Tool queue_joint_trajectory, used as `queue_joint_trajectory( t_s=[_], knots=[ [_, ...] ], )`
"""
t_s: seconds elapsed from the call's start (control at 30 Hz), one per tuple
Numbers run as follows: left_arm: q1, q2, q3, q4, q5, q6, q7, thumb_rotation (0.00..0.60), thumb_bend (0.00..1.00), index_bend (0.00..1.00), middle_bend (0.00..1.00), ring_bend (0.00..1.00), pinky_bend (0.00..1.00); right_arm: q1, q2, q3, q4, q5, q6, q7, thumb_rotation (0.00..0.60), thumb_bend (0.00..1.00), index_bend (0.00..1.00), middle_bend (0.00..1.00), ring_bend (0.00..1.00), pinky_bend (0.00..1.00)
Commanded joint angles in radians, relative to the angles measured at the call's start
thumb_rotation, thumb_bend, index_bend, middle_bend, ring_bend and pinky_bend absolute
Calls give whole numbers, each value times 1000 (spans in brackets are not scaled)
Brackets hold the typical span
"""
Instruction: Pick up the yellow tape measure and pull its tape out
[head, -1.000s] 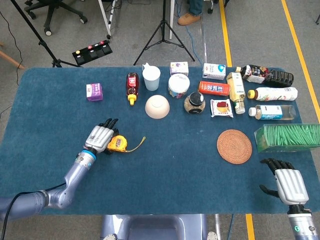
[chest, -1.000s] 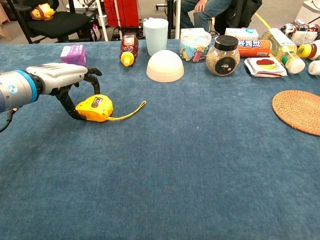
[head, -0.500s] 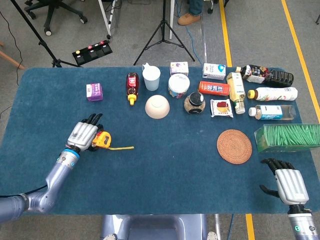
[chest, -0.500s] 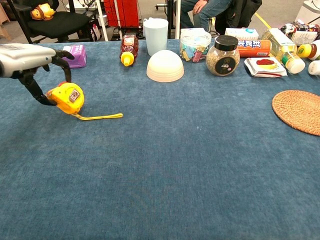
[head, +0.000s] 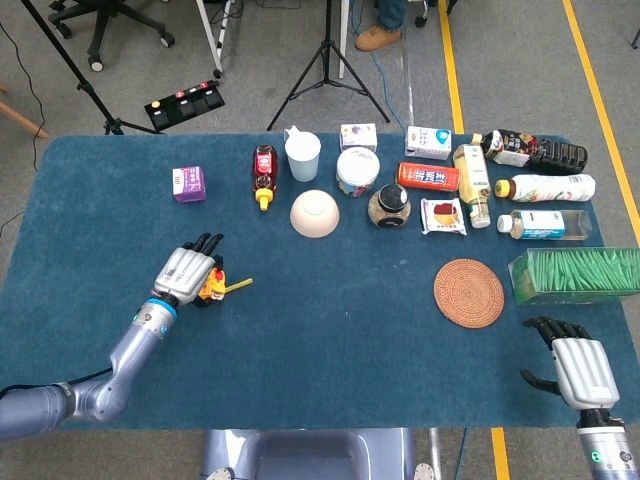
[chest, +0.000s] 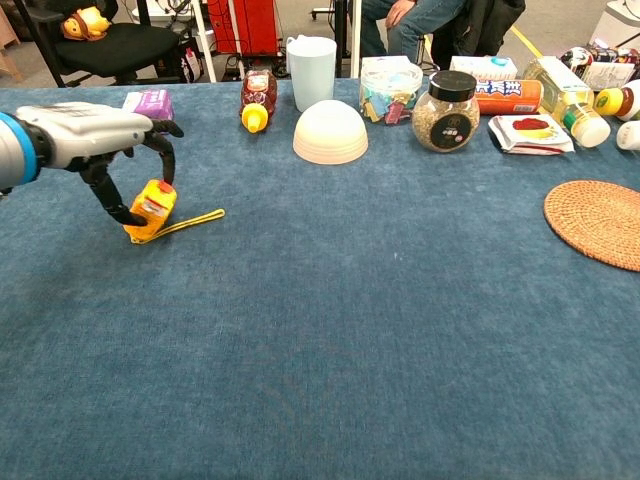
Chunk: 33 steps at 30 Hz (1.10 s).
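Observation:
The yellow tape measure (chest: 151, 208) stands tilted on its edge on the blue tablecloth, with a short yellow wrist strap trailing to its right. My left hand (chest: 95, 135) arches over it and grips the case between thumb and curled fingers. From the head view, the left hand (head: 188, 275) covers most of the tape measure (head: 213, 288). My right hand (head: 577, 368) hovers at the table's near right corner, fingers spread, holding nothing; the chest view does not show it.
A purple carton (head: 188, 184) sits behind the left hand. Along the back stand a red bottle (head: 264, 170), white cup (head: 302, 156), white bowl (head: 314, 213), jars and bottles. A woven coaster (head: 469, 293) and green box (head: 575, 275) lie right.
The left hand shifted left, then back a little to the right, taking the tape measure along. The case turned from lying flat up onto its edge, and the trailing strap looks shorter.

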Motion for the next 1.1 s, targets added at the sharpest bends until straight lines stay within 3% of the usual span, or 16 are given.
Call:
queue_joint_trajectory(
  t_s=[0.03, 0.1, 0.23, 0.4, 0.67, 1.1],
  knots=[
    [-43, -41, -12, 7, -51, -2, 59, 600, 178, 351, 47, 0, 186, -3, 2, -1, -2, 0, 3, 0, 600, 151, 284, 310, 321, 291],
    [-61, -52, -19, -2, -76, 11, 89, 600, 152, 208, 24, 0, 163, -7, 5, -3, -5, 0, 6, 1, 600, 151, 284, 310, 321, 291],
    [-84, -31, -18, -48, -131, 15, 134, 600, 141, 111, 1, 0, 155, -14, 9, -5, -8, 0, 14, 5, 600, 151, 283, 310, 321, 291],
    [-82, 16, 2, -113, -177, 12, 130, 600, 139, 109, 0, 0, 155, -20, 9, -4, -6, 2, 22, 15, 600, 151, 284, 310, 320, 291],
    [-49, 55, 28, -117, -143, 26, 65, 600, 139, 152, 1, 0, 165, -20, 8, -5, -6, -5, 22, 18, 600, 152, 283, 310, 320, 291],
    [-64, -52, 6, 1, -115, -8, -15, 600, 141, 238, 3, 8, 208, -26, 13, -4, -17, 6, 20, 4, 600, 153, 283, 310, 320, 292]
  ],
)
